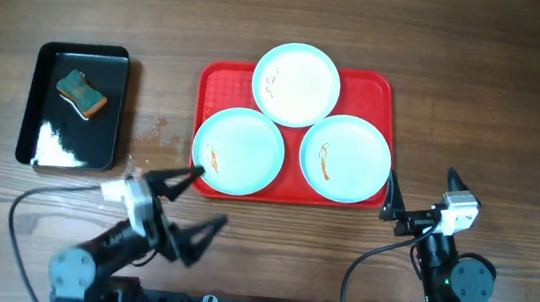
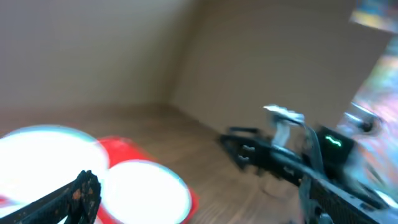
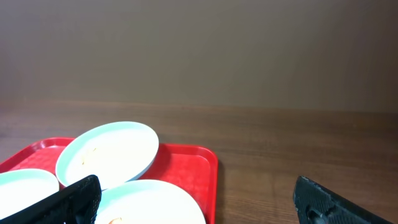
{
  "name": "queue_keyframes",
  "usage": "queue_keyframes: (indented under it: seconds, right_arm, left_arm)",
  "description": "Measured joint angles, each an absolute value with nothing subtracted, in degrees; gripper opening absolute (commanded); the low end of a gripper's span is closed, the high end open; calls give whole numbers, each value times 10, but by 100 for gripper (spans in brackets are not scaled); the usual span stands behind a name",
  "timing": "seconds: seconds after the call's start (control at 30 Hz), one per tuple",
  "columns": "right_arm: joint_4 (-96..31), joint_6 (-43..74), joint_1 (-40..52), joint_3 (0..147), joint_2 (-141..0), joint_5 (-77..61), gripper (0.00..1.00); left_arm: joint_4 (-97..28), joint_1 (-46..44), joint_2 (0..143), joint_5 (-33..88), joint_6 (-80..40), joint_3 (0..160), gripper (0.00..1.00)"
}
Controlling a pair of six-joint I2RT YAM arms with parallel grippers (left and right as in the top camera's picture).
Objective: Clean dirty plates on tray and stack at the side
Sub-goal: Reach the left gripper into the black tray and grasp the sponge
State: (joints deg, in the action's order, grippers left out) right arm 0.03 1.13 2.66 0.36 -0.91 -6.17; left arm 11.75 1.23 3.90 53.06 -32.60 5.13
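Observation:
Three pale plates sit on the red tray (image 1: 377, 92): one at the back (image 1: 296, 83), one front left (image 1: 239, 150), one front right (image 1: 345, 158). Each carries a small orange smear. My left gripper (image 1: 199, 204) is open just off the tray's front left corner, one fingertip close to the front left plate's rim. My right gripper (image 1: 423, 190) is open beside the tray's front right corner and holds nothing. In the right wrist view the open gripper (image 3: 199, 205) frames the near plate (image 3: 149, 202) and the tray (image 3: 193, 162). The left wrist view is blurred, with one finger (image 2: 74, 196) in front of a plate (image 2: 146, 190).
A black tray (image 1: 114, 104) lies at the far left, holding a green and orange sponge (image 1: 82, 92) and a white patch (image 1: 55, 143). A few wet spots (image 1: 156, 131) mark the wood between the two trays. Cables trail from both arms along the front edge.

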Motion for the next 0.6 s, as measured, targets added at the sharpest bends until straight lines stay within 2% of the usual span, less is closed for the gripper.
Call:
queue_keyframes:
  seconds: [0.07,0.2,0.3,0.43,0.6]
  right_arm:
    - [0,11,27,4,-9,-62,100]
    - [0,11,25,4,-9,-61,100]
    - [0,11,25,4,-9,-61,100]
    - [1,11,25,4,-9,-61,100]
    - [0,11,25,4,-9,-61,100]
  left_arm:
    - [80,20,59,508,-301,70,100]
    - [-117,45,193,387,-228,197,100]
    - [-259,51,335,252,-182,332,100]
    - [-380,54,516,129,-143,508,100]
    - [-438,54,657,78,-127,640,100]
